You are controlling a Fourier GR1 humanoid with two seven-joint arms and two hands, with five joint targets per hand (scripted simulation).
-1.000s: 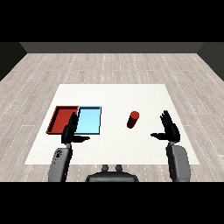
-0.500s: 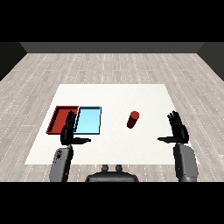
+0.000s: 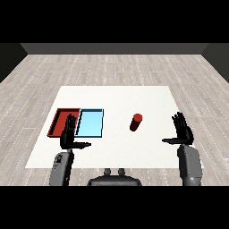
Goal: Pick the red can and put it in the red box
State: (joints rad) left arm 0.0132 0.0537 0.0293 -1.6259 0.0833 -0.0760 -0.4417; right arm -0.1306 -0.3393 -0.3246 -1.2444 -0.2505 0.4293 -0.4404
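Left hand: held open with straight fingers, just in front of the trays.
Right hand: held open, well right of the can.
Red can: upright on the white table, between the trays and the right hand.
Light blue tray: nothing seen inside.
Red tray: nothing seen inside; partly covered by the left hand.
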